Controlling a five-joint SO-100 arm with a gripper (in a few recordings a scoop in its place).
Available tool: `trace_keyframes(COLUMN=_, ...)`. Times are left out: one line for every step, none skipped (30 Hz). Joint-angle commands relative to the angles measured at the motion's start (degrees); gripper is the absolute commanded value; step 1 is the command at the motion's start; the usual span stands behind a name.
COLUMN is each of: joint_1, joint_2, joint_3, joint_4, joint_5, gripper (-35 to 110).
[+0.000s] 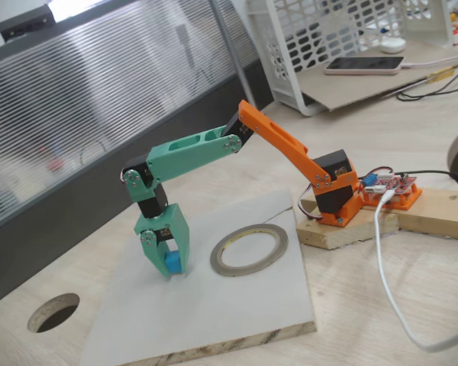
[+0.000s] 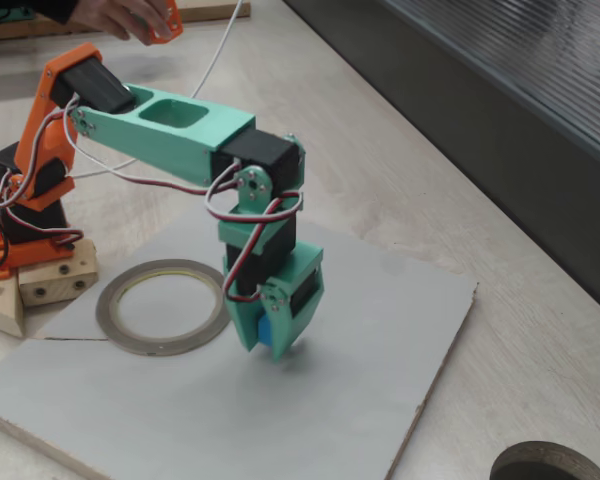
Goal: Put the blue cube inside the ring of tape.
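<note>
Currently hand (image 1: 170, 265) pinches the blue cube (image 1: 172, 263) low over the grey board (image 1: 237, 305), beside the ring of tape (image 1: 249, 249), ready to shift it inside.

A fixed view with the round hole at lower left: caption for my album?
Green gripper holds the blue cube on the grey board, beside the ring of tape.

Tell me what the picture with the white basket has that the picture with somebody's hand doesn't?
A fixed view adds the white basket, a phone and a red circuit board. Another fixed view adds a person's hand at the top edge. Both fixed views share the green gripper shut on the blue cube, outside the ring of tape, on the grey board, plus a round hole.
</note>
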Motion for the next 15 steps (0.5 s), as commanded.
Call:
trace_keyframes(joint_1=1.58, joint_2=3.96, joint_3=0.26, joint_4=0.70, joint_5=0.44, gripper=22)
trace_keyframes(joint_1=1.93, joint_2=3.96, joint_3=0.26, joint_4=0.62, joint_5=0.44, gripper=22)
trace_keyframes(joint_1=2.46, joint_2=3.96, joint_3=0.26, joint_4=0.53, joint_5=0.44, gripper=22)
trace_keyframes(joint_1=2.99, joint_2=4.04, joint_3=0.26, joint_4=0.53, joint_5=0.44, gripper=22)
trace_keyframes(joint_1=3.60, joint_2=4.04, joint_3=0.26, joint_4=0.53, joint_5=0.44, gripper=22)
trace_keyframes(joint_1=4.48, joint_2=4.04, joint_3=0.26, joint_4=0.53, joint_5=0.44, gripper=22)
trace_keyframes(joint_1=5.27, joint_2=4.04, joint_3=0.26, joint_4=0.35, joint_5=0.44, gripper=22)
trace_keyframes(joint_1=6.06, joint_2=4.04, joint_3=0.26, joint_4=0.35, joint_5=0.44, gripper=22)
trace_keyframes(joint_1=6.77, joint_2=4.04, joint_3=0.26, joint_4=0.35, joint_5=0.44, gripper=22)
trace_keyframes(joint_1=7.38, joint_2=4.04, joint_3=0.26, joint_4=0.35, joint_5=0.44, gripper=22)
trace_keyframes(joint_1=8.09, joint_2=4.04, joint_3=0.26, joint_4=0.35, joint_5=0.44, gripper=22)
trace_keyframes(joint_1=8.61, joint_2=4.04, joint_3=0.26, joint_4=0.35, joint_5=0.44, gripper=22)
trace_keyframes(joint_1=9.05, joint_2=4.04, joint_3=0.26, joint_4=0.44, joint_5=0.44, gripper=22)
trace_keyframes(joint_1=9.32, joint_2=4.04, joint_3=0.26, joint_4=0.79, joint_5=0.44, gripper=22)
trace_keyframes(joint_1=9.32, joint_2=4.04, joint_3=0.26, joint_4=0.97, joint_5=0.44, gripper=22)
